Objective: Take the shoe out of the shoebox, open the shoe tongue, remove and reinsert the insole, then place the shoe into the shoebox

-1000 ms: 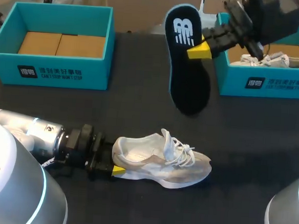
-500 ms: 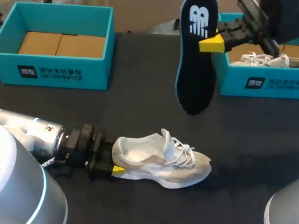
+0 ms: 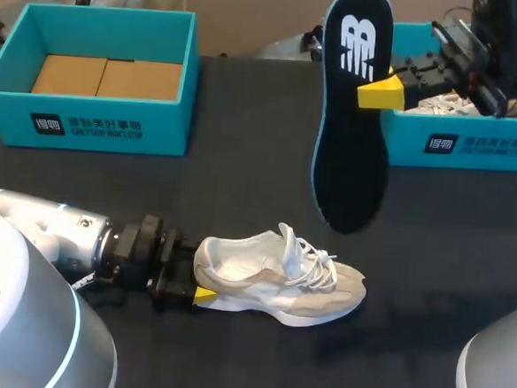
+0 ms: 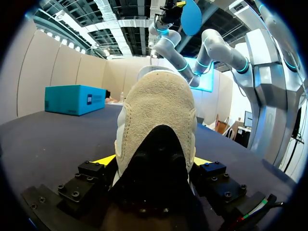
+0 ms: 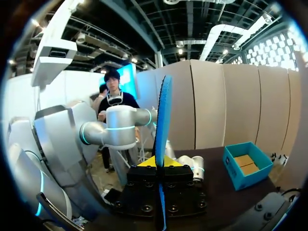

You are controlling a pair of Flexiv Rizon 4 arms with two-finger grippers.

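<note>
Our right gripper [image 3: 381,89] has swung the insole [image 3: 352,121] rightward, and it hangs upright, pinched at one edge. So narrow a hold may let it twist or slip. Our left gripper [image 4: 154,163] is open around the heel of the shoe [image 3: 279,275], which lies on the table [image 3: 241,193].

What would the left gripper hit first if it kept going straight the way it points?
The white shoe: the left gripper is open around its heel, so going on would only push the shoe toe-first along the table. Past the toe, the way looks free as far as the head view shows.
</note>
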